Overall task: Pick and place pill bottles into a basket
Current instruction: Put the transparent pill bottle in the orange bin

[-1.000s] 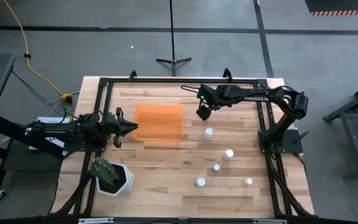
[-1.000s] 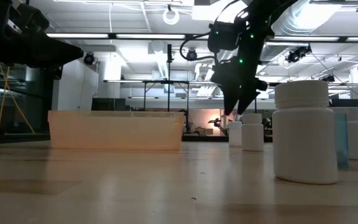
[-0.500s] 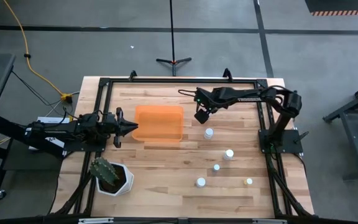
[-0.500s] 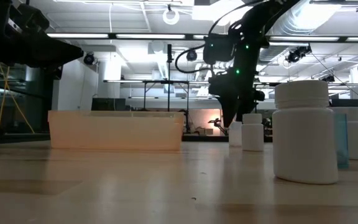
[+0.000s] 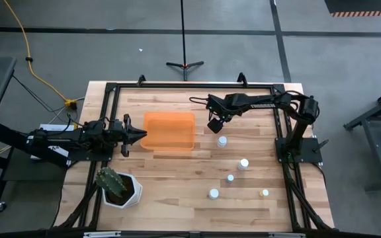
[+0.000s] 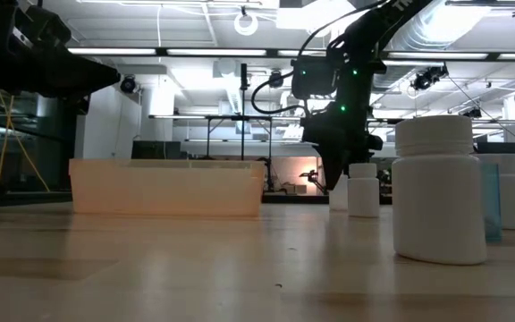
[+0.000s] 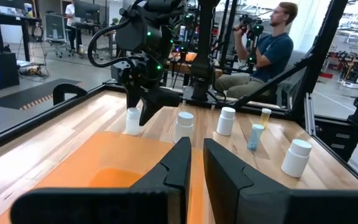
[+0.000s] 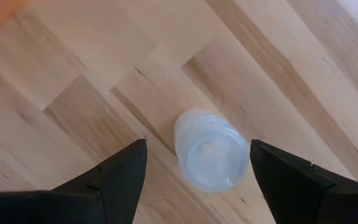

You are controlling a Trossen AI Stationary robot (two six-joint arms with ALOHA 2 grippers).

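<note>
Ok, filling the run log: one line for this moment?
right gripper: open above bottle | left gripper: waiting beside basket

Two matte black jointed arms (image 5: pixel 256 102), green indicator lights, looped black cables, wedge-shaped claw fingers (image 8: pixel 114 177).

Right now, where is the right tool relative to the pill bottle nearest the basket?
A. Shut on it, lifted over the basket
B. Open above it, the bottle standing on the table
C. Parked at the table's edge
B: the right tool hangs open over the pill bottle, which stands on the wooden table beside the basket.
</note>
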